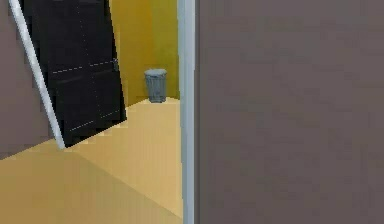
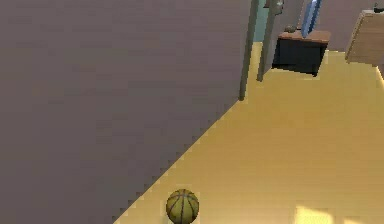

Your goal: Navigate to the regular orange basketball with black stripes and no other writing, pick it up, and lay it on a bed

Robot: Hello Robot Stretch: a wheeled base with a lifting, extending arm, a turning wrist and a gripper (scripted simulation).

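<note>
Beside the grey wall (image 2: 110, 100), the basketball (image 2: 182, 207) rests on yellow floor (image 2: 290, 140).

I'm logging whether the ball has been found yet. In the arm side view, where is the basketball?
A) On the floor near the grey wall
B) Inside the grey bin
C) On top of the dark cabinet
A: the basketball sits on the yellow floor at the arm side view's bottom edge, near the foot of the grey wall.
</note>
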